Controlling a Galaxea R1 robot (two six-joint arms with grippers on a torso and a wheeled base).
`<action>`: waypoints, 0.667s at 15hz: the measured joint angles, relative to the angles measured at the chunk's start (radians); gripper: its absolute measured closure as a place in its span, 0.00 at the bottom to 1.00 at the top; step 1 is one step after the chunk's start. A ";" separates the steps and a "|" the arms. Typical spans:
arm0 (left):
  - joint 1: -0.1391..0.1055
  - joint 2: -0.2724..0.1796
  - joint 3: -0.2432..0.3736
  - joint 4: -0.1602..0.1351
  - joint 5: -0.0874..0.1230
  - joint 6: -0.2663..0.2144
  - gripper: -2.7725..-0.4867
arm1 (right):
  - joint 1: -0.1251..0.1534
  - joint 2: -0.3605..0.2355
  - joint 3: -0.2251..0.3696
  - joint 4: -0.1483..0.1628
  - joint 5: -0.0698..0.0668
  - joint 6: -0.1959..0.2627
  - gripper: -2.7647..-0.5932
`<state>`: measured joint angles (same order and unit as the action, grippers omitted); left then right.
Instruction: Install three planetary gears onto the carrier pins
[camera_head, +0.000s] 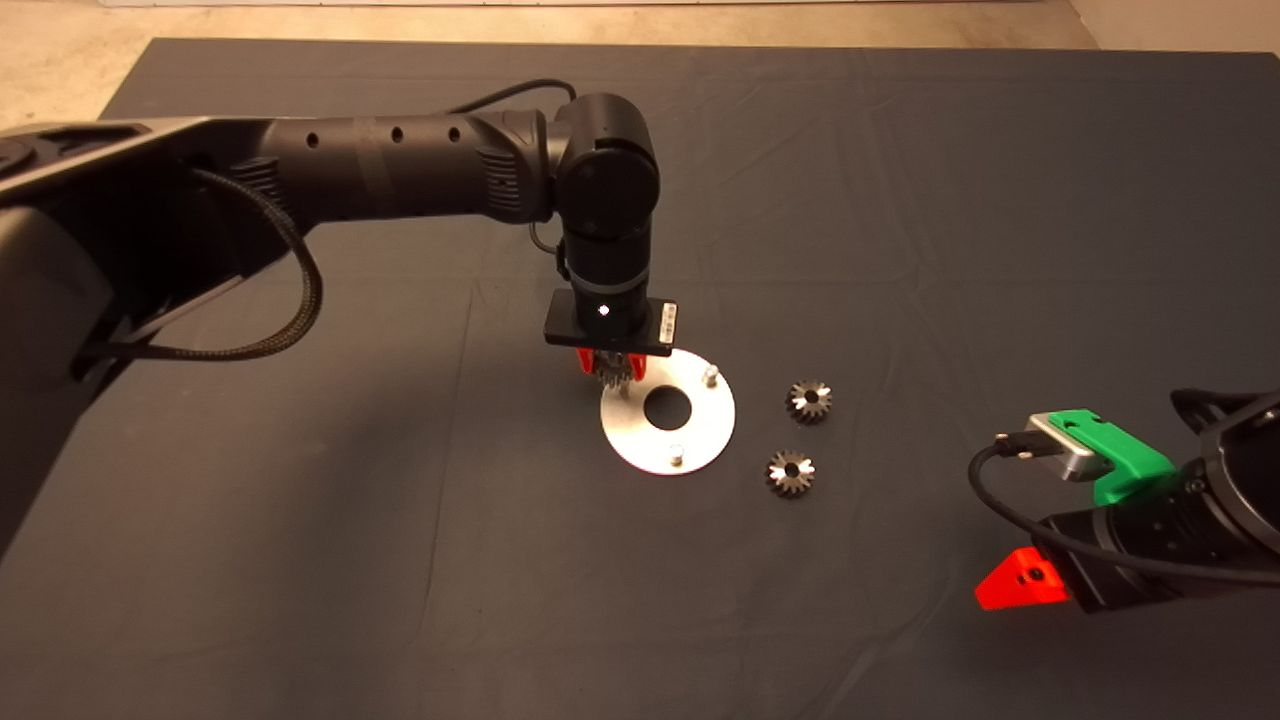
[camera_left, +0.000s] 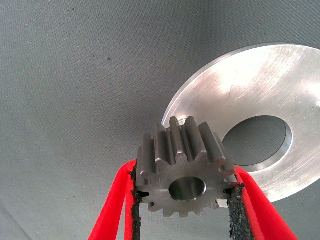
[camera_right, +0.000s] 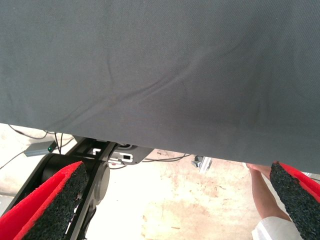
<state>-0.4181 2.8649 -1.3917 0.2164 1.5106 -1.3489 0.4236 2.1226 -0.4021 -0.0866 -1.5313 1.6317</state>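
The left claw (camera_head: 612, 368) hangs straight down over the middle of the table (camera_head: 300, 550), pinching one of the planetary gears (camera_left: 186, 170) by its toothed rim between the two black pads (camera_left: 135, 200); in the left wrist view the gear's bore faces the camera and is empty, so it is not yet on a peg. It sits just above the left edge of the silver disc (camera_head: 700, 440), right over the spot where the third of the carrier pins should stand, though that pin is hidden under the gear and claw and I cannot tell whether the bore is lined up with it. The two other carrier pins (camera_head: 710, 376) and (camera_head: 677, 454) stand bare on the disc, one toward the far edge of the table and one toward the near edge. Just beside the disc on its right, two more gears (camera_head: 809, 401) and (camera_head: 790, 472) lie flat on the mat, apart from each other and from the disc. At the table's near right corner the right claw (camera_right: 165, 200) waits, its fingers spread wide with nothing between them; past the table's edge its wrist view shows the floor and a person's arm (camera_right: 265, 195). By my reading no gear is seated yet: the first is about to go on, and two remain.
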 joint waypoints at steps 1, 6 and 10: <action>0.000 0.000 0.000 0.000 0.000 0.000 0.84 | 0.000 0.000 0.000 0.000 0.000 0.000 0.01; 0.010 0.000 0.000 0.001 0.000 0.000 0.84 | 0.000 0.000 0.000 0.000 0.000 0.000 0.01; 0.010 0.000 0.000 0.001 0.000 0.000 0.84 | 0.000 0.000 0.000 0.000 0.000 0.000 0.01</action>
<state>-0.4079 2.8649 -1.3913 0.2179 1.5106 -1.3489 0.4236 2.1226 -0.4021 -0.0866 -1.5313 1.6317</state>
